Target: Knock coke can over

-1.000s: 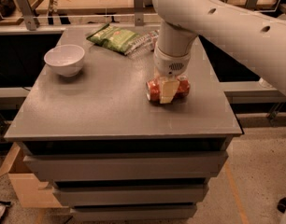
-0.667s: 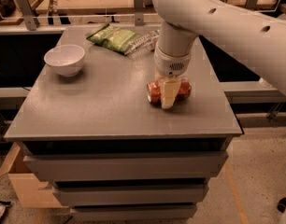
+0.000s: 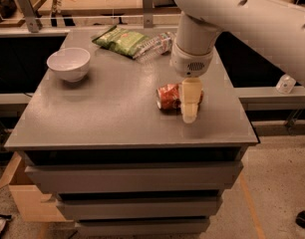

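The coke can (image 3: 168,97) is red-orange and lies on its side on the grey table (image 3: 107,118), right of the middle. My gripper (image 3: 190,108) hangs from the white arm (image 3: 252,19) and points down. It stands right at the can's right end and covers that end. Whether it touches the can is hidden.
A white bowl (image 3: 69,62) sits at the table's left. A green snack bag (image 3: 121,40) and a clear plastic water bottle (image 3: 155,44) lie at the back edge. The table's right edge is close to the gripper. A cardboard box (image 3: 23,193) stands on the floor at the lower left.
My gripper has shifted a little to the right and toward the front, so more of the can's left part shows. The can lies in about the same place.
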`<state>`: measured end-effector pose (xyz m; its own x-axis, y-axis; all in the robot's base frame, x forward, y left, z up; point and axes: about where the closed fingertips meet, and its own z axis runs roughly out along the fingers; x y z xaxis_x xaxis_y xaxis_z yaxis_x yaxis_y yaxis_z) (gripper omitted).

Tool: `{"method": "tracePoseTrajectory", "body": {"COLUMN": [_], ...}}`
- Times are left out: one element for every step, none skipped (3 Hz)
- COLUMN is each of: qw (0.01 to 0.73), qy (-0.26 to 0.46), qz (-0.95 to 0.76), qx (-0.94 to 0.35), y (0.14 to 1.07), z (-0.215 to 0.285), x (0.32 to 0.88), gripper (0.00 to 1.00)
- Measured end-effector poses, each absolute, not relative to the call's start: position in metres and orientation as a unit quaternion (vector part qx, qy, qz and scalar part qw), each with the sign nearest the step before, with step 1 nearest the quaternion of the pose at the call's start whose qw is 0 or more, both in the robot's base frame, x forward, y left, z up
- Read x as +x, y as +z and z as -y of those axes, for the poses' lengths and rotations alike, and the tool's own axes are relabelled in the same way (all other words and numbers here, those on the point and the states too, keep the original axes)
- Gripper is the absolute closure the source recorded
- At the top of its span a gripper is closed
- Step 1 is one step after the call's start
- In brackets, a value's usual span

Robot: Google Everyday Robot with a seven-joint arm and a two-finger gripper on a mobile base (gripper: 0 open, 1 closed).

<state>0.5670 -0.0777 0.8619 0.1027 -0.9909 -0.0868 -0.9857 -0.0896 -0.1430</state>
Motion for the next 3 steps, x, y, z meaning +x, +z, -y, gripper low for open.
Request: {"method": "tracePoseTrajectory", "body": {"qw": [0.093,0.116,0.138], "qy": [-0.040,-0.057,-0.056], "qz": [-0.694,-0.724,-0.760], "qx": [-0.713,-0.677,-0.632], "y": [0.890,0.920,0.937], "z": [0.103,0.147,0.202], "x": [0.552,0.531,0.516], "gripper": [0.00,0.00,0.00]}}
